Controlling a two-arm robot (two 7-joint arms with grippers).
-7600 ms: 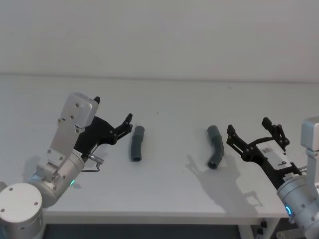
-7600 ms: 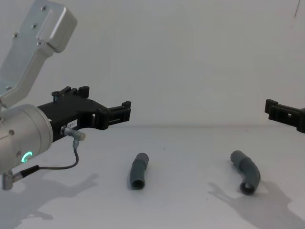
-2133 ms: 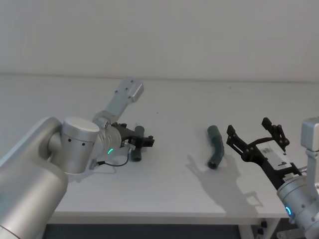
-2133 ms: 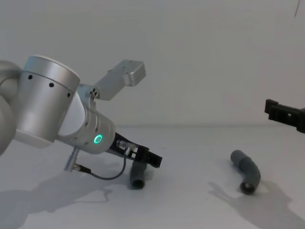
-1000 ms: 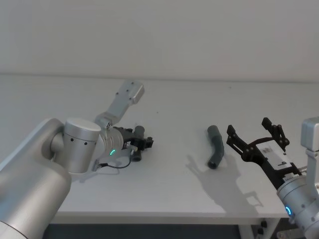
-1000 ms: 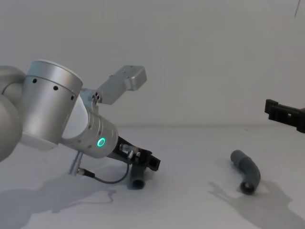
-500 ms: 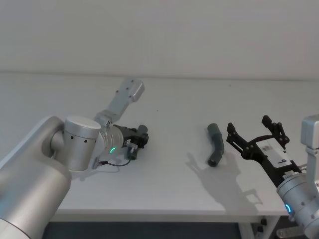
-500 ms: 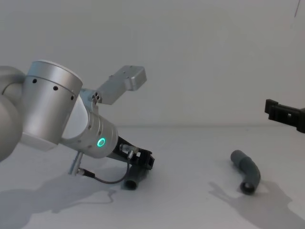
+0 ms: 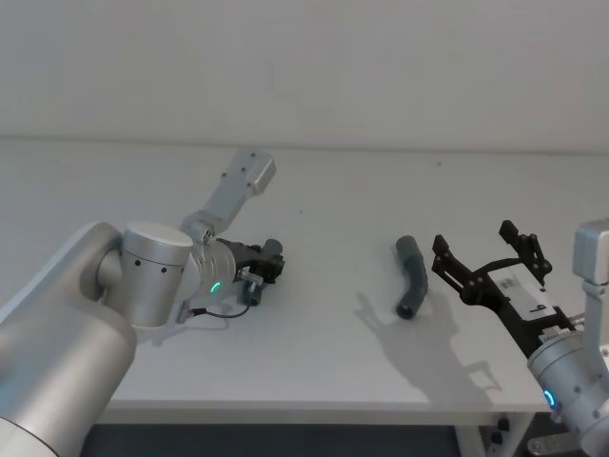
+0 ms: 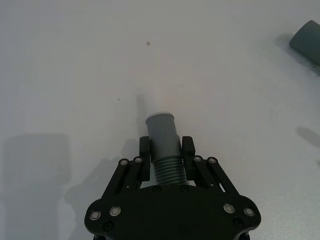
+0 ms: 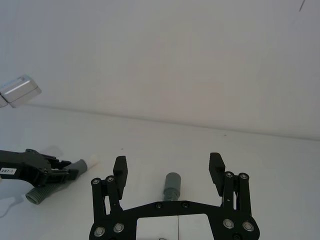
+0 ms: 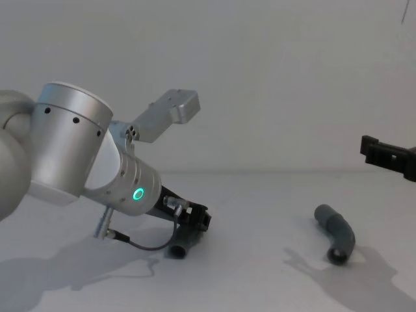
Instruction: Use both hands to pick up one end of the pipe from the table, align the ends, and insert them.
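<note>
My left gripper is low over the white table and shut on the ribbed part of the left pipe piece. That piece's smooth cuff sticks out past the fingers. In the right wrist view its tip looks grey. In the chest view its lower open end is at the table surface below the left gripper. The other bent grey pipe piece lies free on the table to the right. My right gripper hovers open just right of it, apart from it, and faces its end.
A thin black cable loops from the left wrist to the gripper. The left arm's silver elbow block rises behind the gripper. The table's front edge runs below both arms.
Over the last second my left gripper has stayed closed on the left pipe piece. The right arm and the right piece have not moved.
</note>
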